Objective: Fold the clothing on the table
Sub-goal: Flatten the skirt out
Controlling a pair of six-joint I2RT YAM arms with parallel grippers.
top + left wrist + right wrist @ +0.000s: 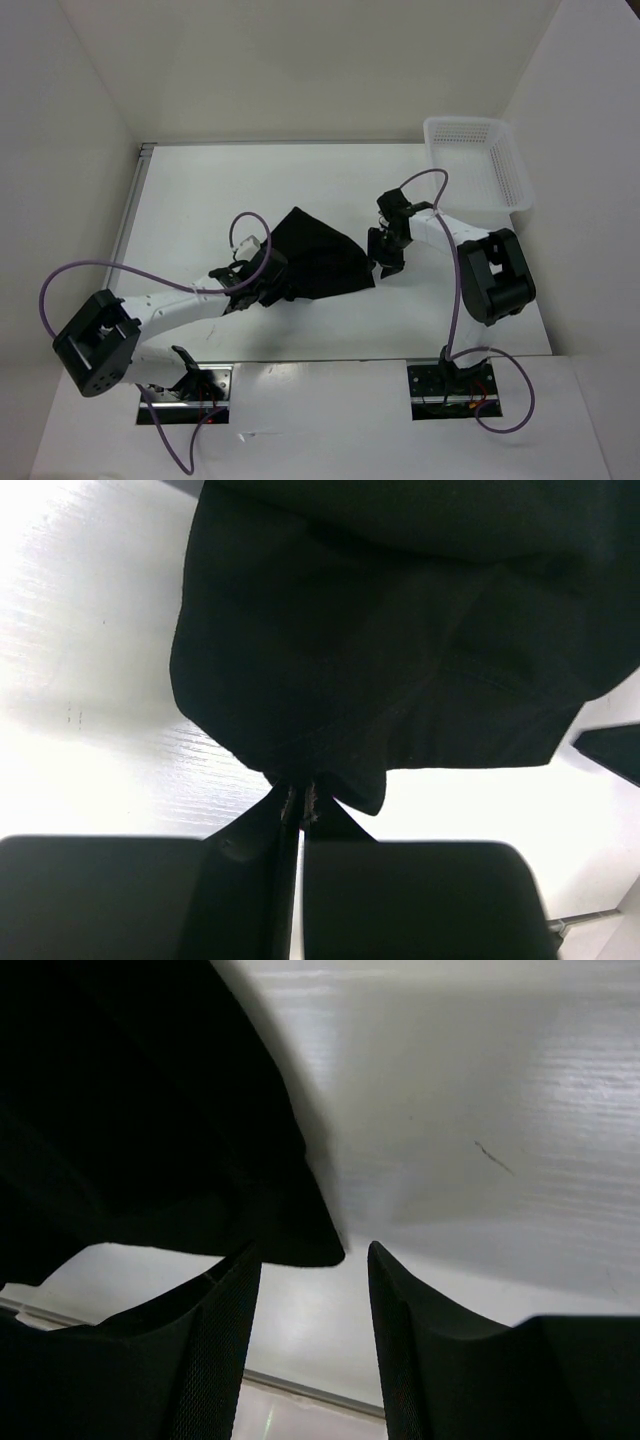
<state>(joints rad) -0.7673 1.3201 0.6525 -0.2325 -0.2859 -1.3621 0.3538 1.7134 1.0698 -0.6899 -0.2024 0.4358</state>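
Fingers (250, 855) of left gripper (298, 798): pressed fully together, pinching an edge fold of the clothing (400, 630) right at the tips. Rest of the black fabric bunched just ahead of those tips, rumpled, lying on the table (80, 630). Fingers (225, 1340) of right gripper (312, 1255): spread apart with a clear gap, gripping nothing; pointed corner of the clothing (130, 1110) reaching across the gap to near the tip of the right-hand finger in the wrist view, contact hard to tell. Bare white table (480, 1110) ahead of that gap, faint scuff mark on it. From above: clothing (320, 255) as a dark wedge between left gripper (268, 275) and right gripper (385, 262), roughly mid table (200, 190). Thin metal rim (130, 210) along the tabletop edge well beyond the left fingers. White perforated basket (512, 165) well past the right fingers, at the far corner. Plain white walls (300, 60) boxing in the far side and both flanks. Purple cable (70, 275) looping off each arm.
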